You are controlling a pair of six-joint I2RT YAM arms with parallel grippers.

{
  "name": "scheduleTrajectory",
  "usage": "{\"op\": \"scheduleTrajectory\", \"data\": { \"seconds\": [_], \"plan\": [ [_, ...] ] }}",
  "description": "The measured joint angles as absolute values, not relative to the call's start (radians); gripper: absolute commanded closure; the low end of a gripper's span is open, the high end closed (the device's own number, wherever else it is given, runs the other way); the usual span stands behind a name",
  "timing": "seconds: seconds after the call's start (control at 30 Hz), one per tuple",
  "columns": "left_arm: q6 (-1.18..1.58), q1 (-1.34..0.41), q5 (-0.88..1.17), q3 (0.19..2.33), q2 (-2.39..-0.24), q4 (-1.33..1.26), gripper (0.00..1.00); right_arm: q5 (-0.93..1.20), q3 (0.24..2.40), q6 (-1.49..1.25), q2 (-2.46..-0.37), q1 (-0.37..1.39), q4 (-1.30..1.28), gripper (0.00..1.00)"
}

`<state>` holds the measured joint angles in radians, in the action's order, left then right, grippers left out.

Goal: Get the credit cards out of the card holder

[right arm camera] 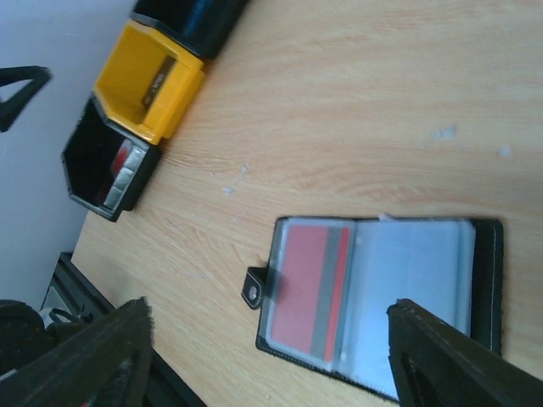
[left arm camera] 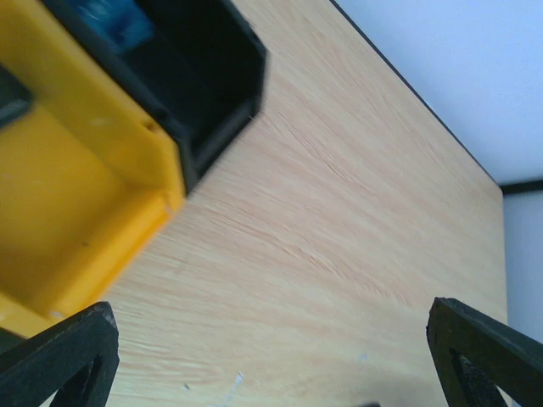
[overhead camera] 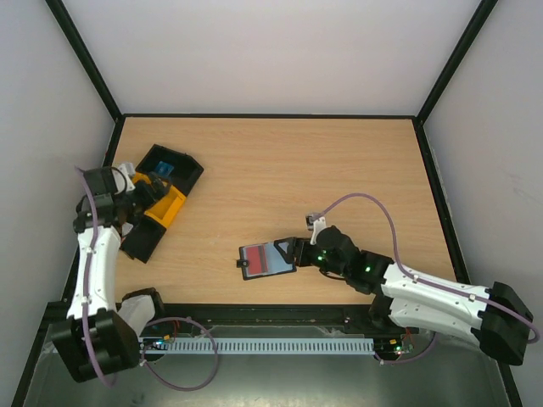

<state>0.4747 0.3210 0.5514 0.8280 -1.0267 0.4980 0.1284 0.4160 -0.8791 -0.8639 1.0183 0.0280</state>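
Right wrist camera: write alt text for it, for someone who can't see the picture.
A black card holder lies open on a wooden table, a red card with a grey stripe in its tab-side pocket. The right gripper is open, a finger at each lower corner, holding nothing. A yellow tray and a black tray sit at the upper left.

My claw (right arm camera: 270,307) hangs with its fingers (right arm camera: 93,356) spread wide above the card holder (right arm camera: 407,280), which lies open and flat on the surface (right arm camera: 356,102) near an edge. A red credit card (right arm camera: 297,288) fills one pocket. A yellow tray (right arm camera: 127,80) and a black tray (right arm camera: 85,165) line another edge.
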Motion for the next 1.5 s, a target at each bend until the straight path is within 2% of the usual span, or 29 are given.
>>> {"op": "scheduleTrajectory", "data": {
  "seconds": [0.13,0.27,0.47,0.7,0.93,1.1,1.5],
  "plan": [
    [0.49,0.198,0.55,0.793,-0.947,0.5,0.0,0.132,0.402,-0.896,-0.915,1.018,0.029,0.5],
    [0.514,0.07,0.529,0.76,-0.916,0.499,0.0,0.141,0.399,-0.915,-0.972,1.018,0.046,0.6],
    [0.575,-0.11,0.492,0.726,-0.915,0.453,0.01,0.159,0.399,-0.933,-1.08,1.02,0.066,0.64],
    [0.736,-0.386,0.452,0.564,-0.908,0.235,0.01,0.179,0.399,-0.95,-1.177,1.029,0.128,0.67],
    [0.902,-0.622,0.436,0.443,-1.092,-0.027,0.0,0.189,0.398,-0.96,-1.224,1.03,0.18,0.69],
    [0.956,-0.683,0.448,0.438,-1.236,-0.179,0.0,0.2,0.395,-0.969,-1.249,1.032,0.233,0.71],
    [1.035,-0.753,0.461,0.363,-1.282,-0.359,0.0,0.229,0.388,-0.985,-1.359,1.035,0.328,0.73]
  ]
}}
